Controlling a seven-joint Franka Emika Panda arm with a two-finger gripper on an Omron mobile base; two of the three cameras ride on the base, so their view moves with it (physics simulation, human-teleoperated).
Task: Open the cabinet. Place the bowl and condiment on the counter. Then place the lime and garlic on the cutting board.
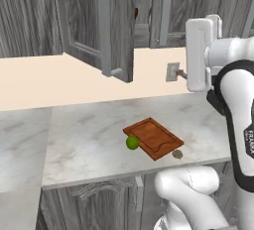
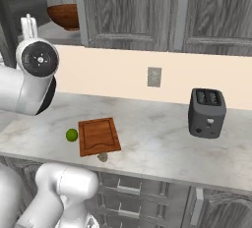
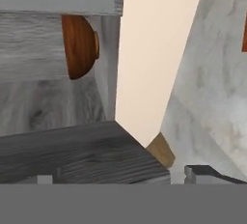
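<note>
Cabinet (image 1: 116, 30) door swung open; bowl (image 2: 64, 15) on its shelf, lime (image 1: 132, 143) and garlic (image 1: 177, 153) beside cutting board (image 1: 153, 137). Gripper (image 3: 120, 177) fingers apart, empty, near door. Next: reach in for bowl.

The white arm rises from the base through a rounded lower link and bends at a dark-jointed elbow. In the left base view its upper link stands upright at the right edge, the wrist turning left toward the hand. In the right base view a round joint cap faces the camera at upper left. In the hand view the gripper (image 3: 120, 178) has its two dark fingers (image 3: 205, 174) spread wide apart, holding nothing.
</note>
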